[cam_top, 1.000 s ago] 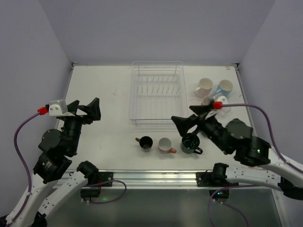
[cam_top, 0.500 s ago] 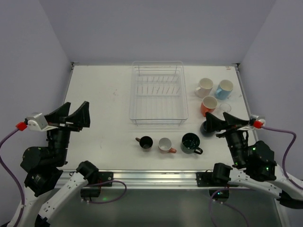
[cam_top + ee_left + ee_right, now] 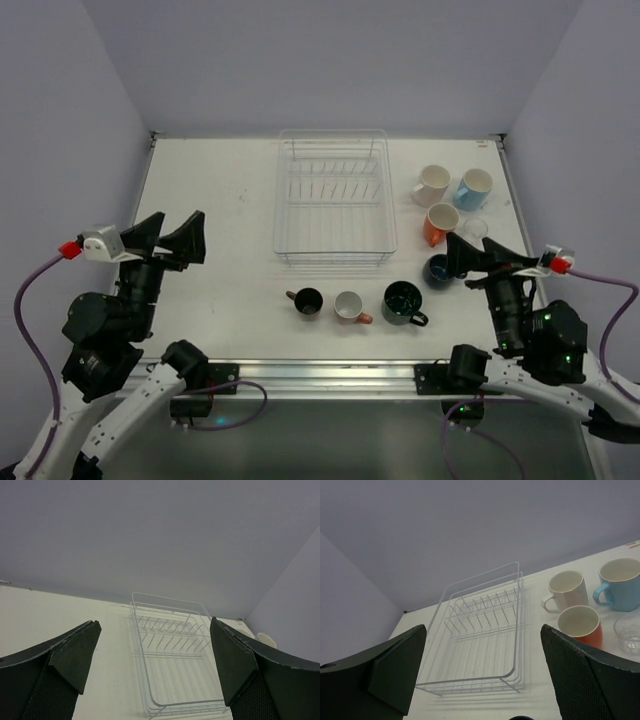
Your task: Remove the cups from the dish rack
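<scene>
The wire rack (image 3: 335,200) stands on the surface (image 3: 215,190), and all the cups are outside it. To the right of the rack are a cream mug (image 3: 432,185), a blue mug (image 3: 474,187), an orange mug (image 3: 440,223), a clear glass (image 3: 474,230) and a navy mug (image 3: 437,270). In front of the rack, a brown mug (image 3: 307,301), a pink mug (image 3: 349,306) and a green mug (image 3: 403,302) form a row. The left end effector (image 3: 178,226), to the rack's left, and the right end effector (image 3: 472,246), to the rack's right near the navy mug, both gape wide and hold nothing.
</scene>
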Controlling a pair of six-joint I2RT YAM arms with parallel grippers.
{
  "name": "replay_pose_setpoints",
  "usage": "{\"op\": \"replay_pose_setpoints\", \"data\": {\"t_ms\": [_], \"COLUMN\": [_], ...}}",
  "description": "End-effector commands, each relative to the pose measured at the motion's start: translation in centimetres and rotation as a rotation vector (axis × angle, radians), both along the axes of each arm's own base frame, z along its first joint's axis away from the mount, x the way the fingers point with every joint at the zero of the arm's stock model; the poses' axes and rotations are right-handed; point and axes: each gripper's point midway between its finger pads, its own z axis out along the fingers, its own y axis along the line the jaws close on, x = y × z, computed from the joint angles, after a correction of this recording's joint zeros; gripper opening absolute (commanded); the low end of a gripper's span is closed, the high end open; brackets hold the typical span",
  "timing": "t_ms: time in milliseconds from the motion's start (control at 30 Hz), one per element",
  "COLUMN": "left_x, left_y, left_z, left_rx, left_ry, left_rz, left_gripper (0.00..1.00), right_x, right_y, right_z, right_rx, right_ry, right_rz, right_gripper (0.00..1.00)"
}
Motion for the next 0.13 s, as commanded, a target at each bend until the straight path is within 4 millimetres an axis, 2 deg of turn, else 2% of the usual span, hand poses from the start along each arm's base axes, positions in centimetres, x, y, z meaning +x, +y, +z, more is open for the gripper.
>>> {"op": "replay_pose_setpoints", "data": {"t_ms": [0, 100], "left_x": [0.68, 1.03], "left_y": [-0.92, -1.14], "left_z": [0.30, 0.37], "left_rx": [0.028, 0.037], "left_ry": [-0.020, -0.012], "left_rz": [-0.020, -0.019], "left_gripper": [1.00, 1.00], "right_x": [-0.17, -0.15], "right_y": [-0.96, -0.90], "right_z": [1.91, 2.39], "right_rx": [0.094, 0.093], "right_ry": [-0.016, -0.022], "right_rz": [-0.021, -0.020], "right_gripper": [0.99, 0.99]}}
